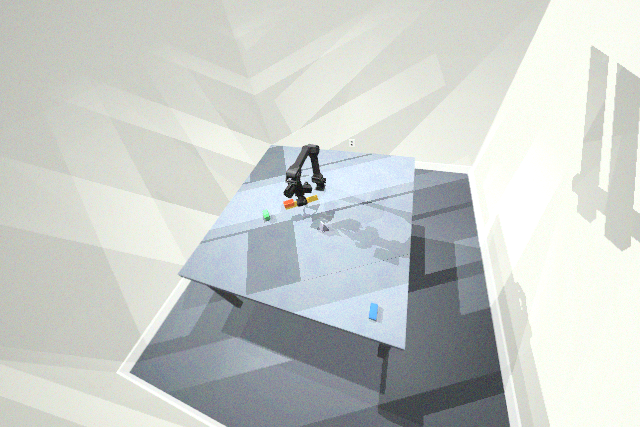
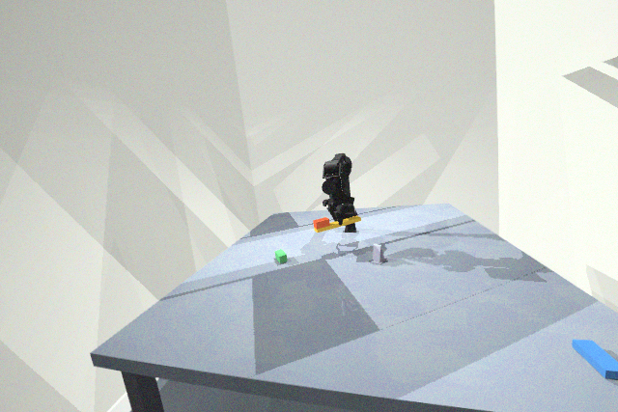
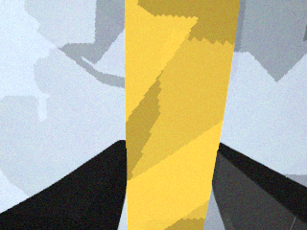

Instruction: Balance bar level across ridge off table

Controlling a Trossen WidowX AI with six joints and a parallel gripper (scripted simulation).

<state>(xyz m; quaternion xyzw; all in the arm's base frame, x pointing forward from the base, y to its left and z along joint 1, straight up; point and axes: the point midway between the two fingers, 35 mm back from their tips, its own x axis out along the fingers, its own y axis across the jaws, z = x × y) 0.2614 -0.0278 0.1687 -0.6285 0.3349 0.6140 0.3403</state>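
Note:
The yellow bar [image 1: 312, 199] [image 2: 354, 220] [image 3: 177, 72] has an orange-red block [image 1: 288, 203] [image 2: 321, 223] on its left end in the top and exterior views. My gripper [image 1: 301, 202] [image 2: 341, 222] [image 3: 169, 151] is shut on the bar near its middle, one finger on each side, and holds it above the table. In the exterior view the orange-red end appears slightly lower. The ridge, a small pale purple-grey wedge [image 1: 323, 227] [image 2: 378, 253], stands on the table to the right of the bar and nearer the cameras, apart from it. It is not recognisable in the wrist view.
A green block [image 1: 266, 215] [image 2: 281, 256] sits on the table [image 1: 336, 282] [image 2: 199, 322] left of the bar and nearer the top and exterior views. A flat blue block [image 1: 373, 311] [image 2: 594, 357] lies near the front right corner. Arm shadows fall around the ridge.

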